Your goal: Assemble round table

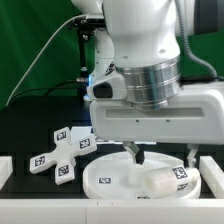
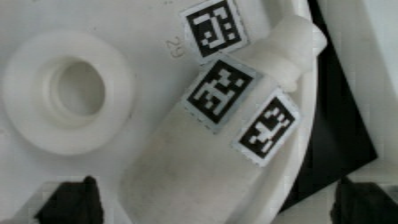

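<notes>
The claw (image 1: 162,157) hangs spread wide over the short post (image 1: 165,181). The post lies on its side on the round disc (image 1: 105,178), toward the disc's four o'clock edge. The cross-shaped foot piece (image 1: 60,155) rests on the table (image 1: 30,120) at the disc's ten o'clock.

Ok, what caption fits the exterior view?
Open gripper above the short white plastic post lying on the large white rimmed disc, white cross-shaped foot piece alongside.

post (image 1: 165,181) lying on disc (image 1: 100,181), foot piece (image 1: 62,152) on the exterior view's left
</notes>
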Motion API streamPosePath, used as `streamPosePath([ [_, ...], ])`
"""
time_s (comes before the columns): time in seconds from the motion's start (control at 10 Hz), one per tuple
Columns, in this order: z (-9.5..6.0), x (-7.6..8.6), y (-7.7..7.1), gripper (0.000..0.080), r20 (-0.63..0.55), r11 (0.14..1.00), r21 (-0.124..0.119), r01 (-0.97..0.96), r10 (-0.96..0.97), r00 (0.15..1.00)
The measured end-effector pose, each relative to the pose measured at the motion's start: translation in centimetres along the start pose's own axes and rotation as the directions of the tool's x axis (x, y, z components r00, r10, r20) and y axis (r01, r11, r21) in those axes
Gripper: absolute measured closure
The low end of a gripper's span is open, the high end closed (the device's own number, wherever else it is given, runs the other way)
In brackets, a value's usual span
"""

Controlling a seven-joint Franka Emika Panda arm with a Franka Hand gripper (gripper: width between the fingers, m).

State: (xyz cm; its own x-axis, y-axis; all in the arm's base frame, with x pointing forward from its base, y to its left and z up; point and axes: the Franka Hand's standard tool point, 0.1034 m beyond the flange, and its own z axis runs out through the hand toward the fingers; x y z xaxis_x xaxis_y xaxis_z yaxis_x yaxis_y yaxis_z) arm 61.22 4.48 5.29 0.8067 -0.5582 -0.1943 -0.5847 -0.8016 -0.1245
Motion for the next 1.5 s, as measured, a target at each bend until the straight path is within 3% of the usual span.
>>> streamPosePath([
  [0.2,0.7,0.8,0.3,0.015,-0.003,0.979,0.015,-0.202,0.202,0.979],
  [0.4,1.2,1.2,0.4,0.015,0.013,0.94,0.046,-0.339,0.338,0.941],
  [0.8,2.2,0.0,-1.5,0.015,0.005,0.942,0.053,-0.331,0.331,0.944],
  [1.3,2.4,0.3,-1.2,0.015,-0.016,0.944,0.062,-0.324,0.326,0.945],
  [1.4,2.5,0.2,-1.2,0.0284,-0.016,0.944,0.061,-0.325,0.326,0.945],
  [1.5,2.5,0.2,-1.2,0.0284,-0.016,0.944,0.061,-0.325,0.326,0.945],
])
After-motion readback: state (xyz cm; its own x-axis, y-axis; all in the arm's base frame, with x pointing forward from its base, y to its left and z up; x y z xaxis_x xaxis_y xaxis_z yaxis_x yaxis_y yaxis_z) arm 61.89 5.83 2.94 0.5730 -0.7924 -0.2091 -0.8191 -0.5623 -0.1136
